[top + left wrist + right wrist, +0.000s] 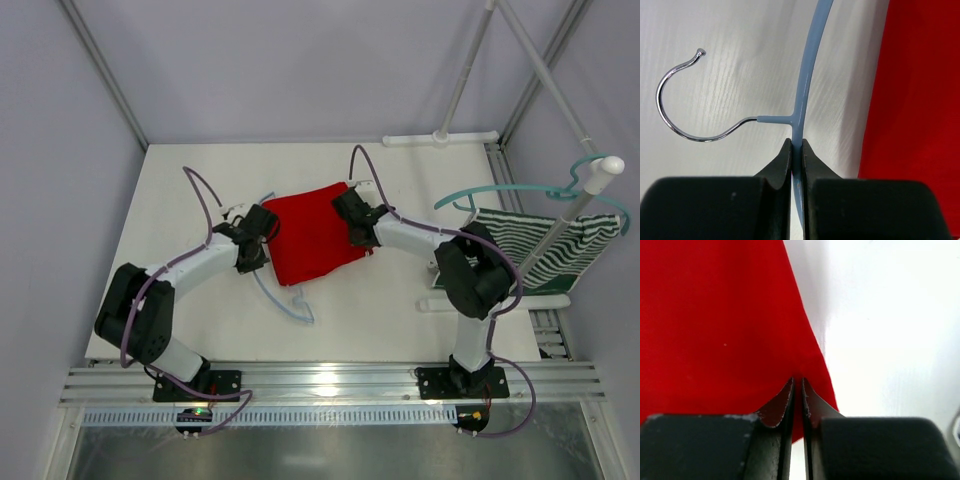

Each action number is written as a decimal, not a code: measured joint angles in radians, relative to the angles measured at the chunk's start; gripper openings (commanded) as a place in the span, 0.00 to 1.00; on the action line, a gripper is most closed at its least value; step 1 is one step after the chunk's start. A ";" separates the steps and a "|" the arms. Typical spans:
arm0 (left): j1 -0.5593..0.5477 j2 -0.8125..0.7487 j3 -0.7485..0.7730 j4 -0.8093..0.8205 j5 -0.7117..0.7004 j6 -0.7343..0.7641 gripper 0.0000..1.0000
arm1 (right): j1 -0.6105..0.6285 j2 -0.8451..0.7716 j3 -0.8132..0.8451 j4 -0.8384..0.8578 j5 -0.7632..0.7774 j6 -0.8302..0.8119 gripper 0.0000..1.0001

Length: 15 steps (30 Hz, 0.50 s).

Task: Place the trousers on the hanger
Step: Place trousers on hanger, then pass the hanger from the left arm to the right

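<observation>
My left end effector is closed on the blue hanger at its top. My right end effector pinches the edge of the red trousers, which lie on the desk.

1. Matt red cloth with a smooth, fine weave: the trousers.
2. Smooth, faintly glossy pale blue plastic: the hanger; its hook is polished shiny metal.
3. White, matt, faintly grained: the table.
</observation>
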 measured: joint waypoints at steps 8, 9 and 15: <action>0.006 0.000 0.093 -0.079 0.002 0.027 0.00 | 0.103 -0.205 -0.071 -0.055 -0.043 -0.052 0.43; 0.006 0.000 0.101 -0.088 0.002 0.027 0.00 | 0.144 -0.256 -0.097 -0.034 -0.056 -0.066 0.47; 0.006 0.000 0.131 -0.115 0.006 0.026 0.00 | 0.389 -0.475 -0.318 0.280 -0.082 -0.194 0.59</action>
